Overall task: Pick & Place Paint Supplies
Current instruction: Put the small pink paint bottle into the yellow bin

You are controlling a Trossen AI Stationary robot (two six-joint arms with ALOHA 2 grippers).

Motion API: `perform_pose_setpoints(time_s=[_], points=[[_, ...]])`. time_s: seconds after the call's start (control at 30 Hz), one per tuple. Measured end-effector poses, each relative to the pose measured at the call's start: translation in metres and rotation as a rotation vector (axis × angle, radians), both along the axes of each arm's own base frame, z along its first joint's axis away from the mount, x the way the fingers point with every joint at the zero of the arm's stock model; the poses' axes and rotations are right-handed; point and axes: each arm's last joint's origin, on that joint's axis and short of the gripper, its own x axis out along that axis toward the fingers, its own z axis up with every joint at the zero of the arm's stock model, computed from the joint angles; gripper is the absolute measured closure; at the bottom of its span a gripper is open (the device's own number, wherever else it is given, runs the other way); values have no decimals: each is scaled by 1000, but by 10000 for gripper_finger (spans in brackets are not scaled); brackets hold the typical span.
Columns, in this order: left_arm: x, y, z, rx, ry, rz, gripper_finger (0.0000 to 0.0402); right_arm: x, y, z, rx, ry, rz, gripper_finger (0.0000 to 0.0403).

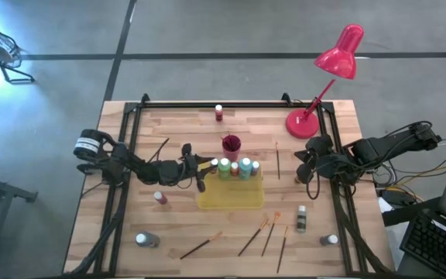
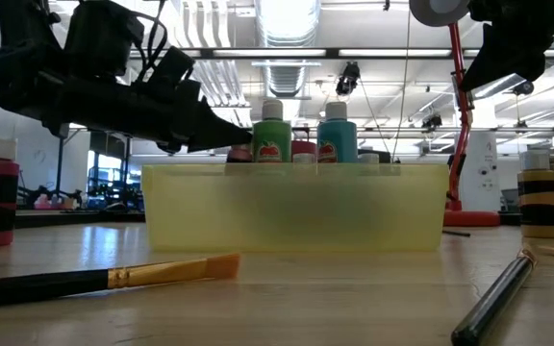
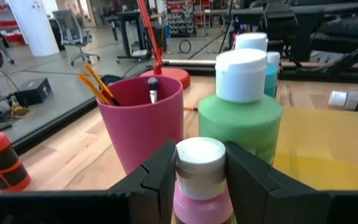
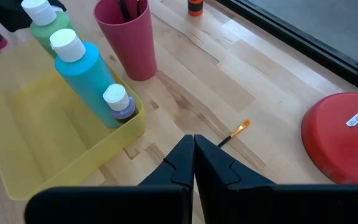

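My left gripper (image 1: 201,173) is shut on a small pink, white-capped bottle (image 3: 201,171) at the yellow tray's far left corner (image 1: 204,180). A green bottle (image 3: 240,118), a light blue bottle (image 4: 86,65) and a small purple one (image 4: 120,106) stand on their bases along the tray's far wall. The magenta cup (image 1: 231,144) holds brushes just beyond the tray. My right gripper (image 4: 193,149) is shut and holds nothing. It hovers right of the tray, over a thin brush (image 4: 234,132) that lies flat on the wood. My left gripper pinches the pink bottle between its two fingers at the white cap (image 3: 201,155) and the neck below it. The fingers come in roughly level from the table's left. The bottle stands upright in the hold; its lower part is hidden by the fingers, so whether it rests on the tray does not show.
Several brushes (image 1: 252,237) lie near the table's near edge, one more (image 1: 161,150) at far left. Loose bottles: red (image 1: 218,113) at the far edge, red-brown (image 1: 159,198) left of the tray, striped (image 1: 301,218) to its right, two lying (image 1: 147,240), (image 1: 330,240). A red lamp (image 1: 303,122) stands far right.
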Motion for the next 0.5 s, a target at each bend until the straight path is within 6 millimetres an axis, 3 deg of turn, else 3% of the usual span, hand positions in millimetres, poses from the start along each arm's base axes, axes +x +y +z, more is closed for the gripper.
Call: perform_pose_setpoints(time_s=[0.5], points=[[1, 0, -1, -20, 4, 10, 277, 0, 0, 0, 0, 0, 1, 394]])
